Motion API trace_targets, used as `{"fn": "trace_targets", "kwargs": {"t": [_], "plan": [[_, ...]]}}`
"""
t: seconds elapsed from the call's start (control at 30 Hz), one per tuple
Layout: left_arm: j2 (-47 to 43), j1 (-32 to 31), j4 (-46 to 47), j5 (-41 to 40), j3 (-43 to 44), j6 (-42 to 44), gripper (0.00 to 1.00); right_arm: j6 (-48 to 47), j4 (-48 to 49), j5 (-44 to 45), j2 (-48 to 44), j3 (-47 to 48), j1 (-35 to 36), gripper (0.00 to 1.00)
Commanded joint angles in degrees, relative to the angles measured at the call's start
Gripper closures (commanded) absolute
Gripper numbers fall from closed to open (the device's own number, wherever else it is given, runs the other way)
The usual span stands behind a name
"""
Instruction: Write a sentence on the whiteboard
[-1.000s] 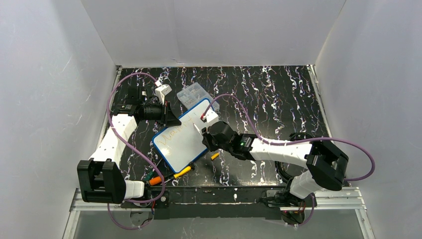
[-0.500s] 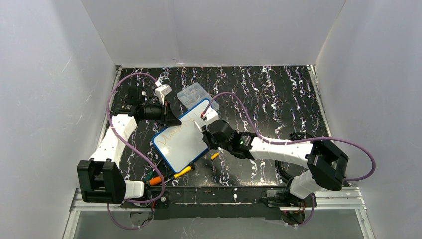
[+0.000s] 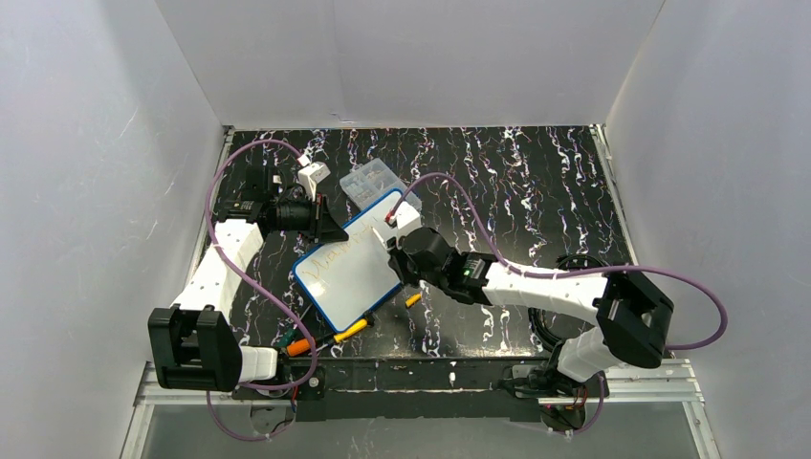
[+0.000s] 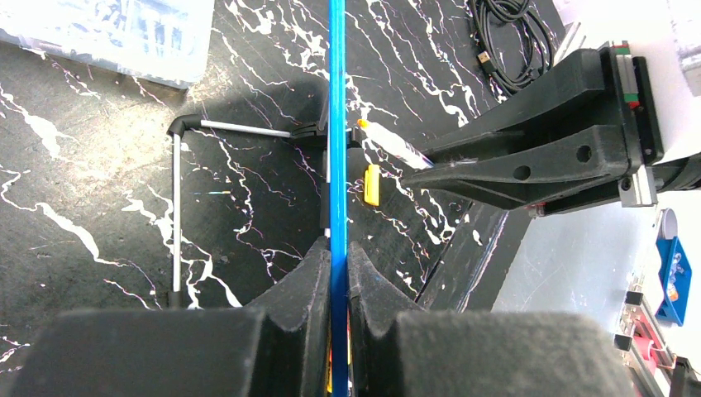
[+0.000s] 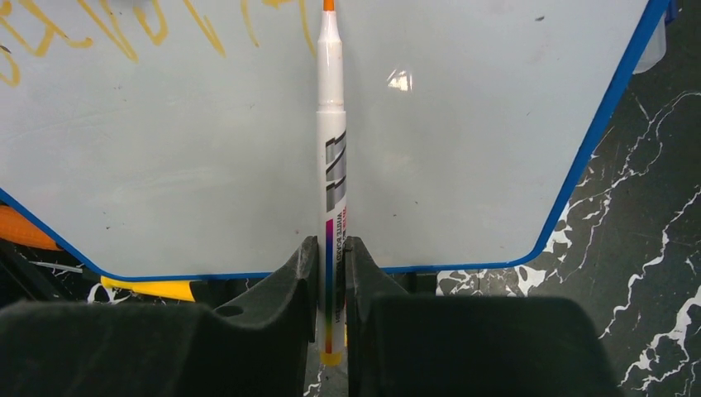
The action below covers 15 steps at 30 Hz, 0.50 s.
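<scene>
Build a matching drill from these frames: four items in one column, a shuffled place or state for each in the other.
Items:
1. whiteboard
2. marker
3. clear box
4. sentence

Place or state:
A. held in the right claw
B. orange-yellow, on the board's face
C. rim pinched in the left claw
D. on the table by the board's far corner

Pairs: 1-C, 2-A, 3-D, 4-B

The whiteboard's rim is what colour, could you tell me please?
The whiteboard rim is blue, clearest in the right wrist view.

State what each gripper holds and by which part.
Left gripper clamps the whiteboard by its rim; right gripper pinches the marker near its rear end.
</scene>
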Motion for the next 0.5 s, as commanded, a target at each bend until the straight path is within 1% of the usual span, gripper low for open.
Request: {"fn": "trace_targets", "kwargs": {"t": [0.0, 0.33, 0.47], "plan": [[-2.3, -0.4, -1.8, 2.4, -0.7, 0.2, 1.0, -2.2, -0.3, 1.6, -0.2, 4.5, -0.7, 0.99], [-2.1, -0.3, -1.8, 2.5, -0.6, 0.2, 1.0, -4.1, -1.2, -1.2, 3.2, 8.9, -3.5, 0.99], [-2.0, -0.3, -1.8, 2.4, -0.6, 0.2, 1.0, -3.7, -0.7, -2.7, 3.7, 8.3, -3.5, 0.99]]}}
